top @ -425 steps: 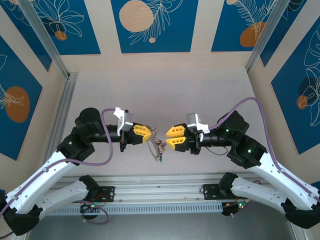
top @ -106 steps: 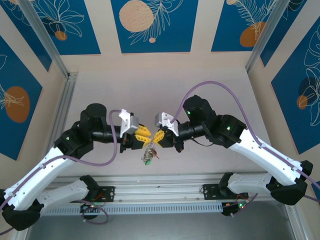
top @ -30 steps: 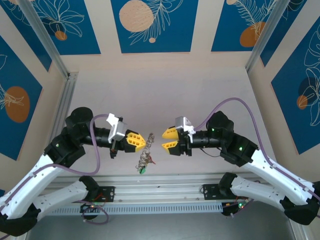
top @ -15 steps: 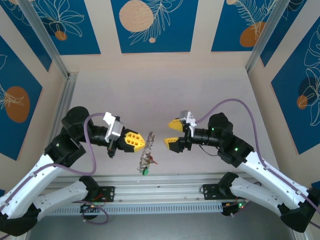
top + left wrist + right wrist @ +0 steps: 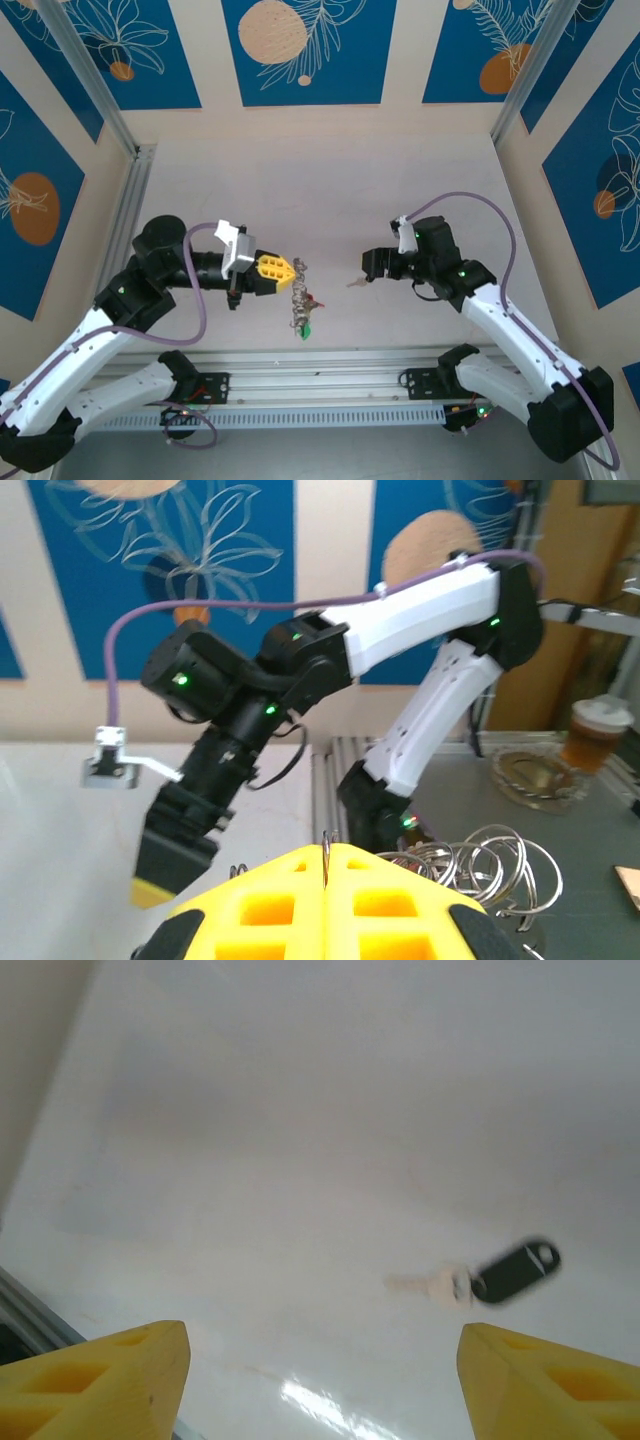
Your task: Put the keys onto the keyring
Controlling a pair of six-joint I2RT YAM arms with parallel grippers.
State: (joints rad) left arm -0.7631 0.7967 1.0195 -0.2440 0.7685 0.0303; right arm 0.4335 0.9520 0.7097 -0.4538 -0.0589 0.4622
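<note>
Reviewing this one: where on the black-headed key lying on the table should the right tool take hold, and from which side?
Probably the black plastic head, from straight above, jaws closing across its short width. The key lies flat on the table, and its silver blade is thin and flush with the surface, offering little to pinch. The right tool is open above it.

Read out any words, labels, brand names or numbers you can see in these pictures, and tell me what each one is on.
None can be read.
The blue wall panels carry only leaf line drawings and orange circles.
The black-headed metal key on the table is blurred, with no marking legible.
The lidded cup of brown drink shows no legible label.
</note>
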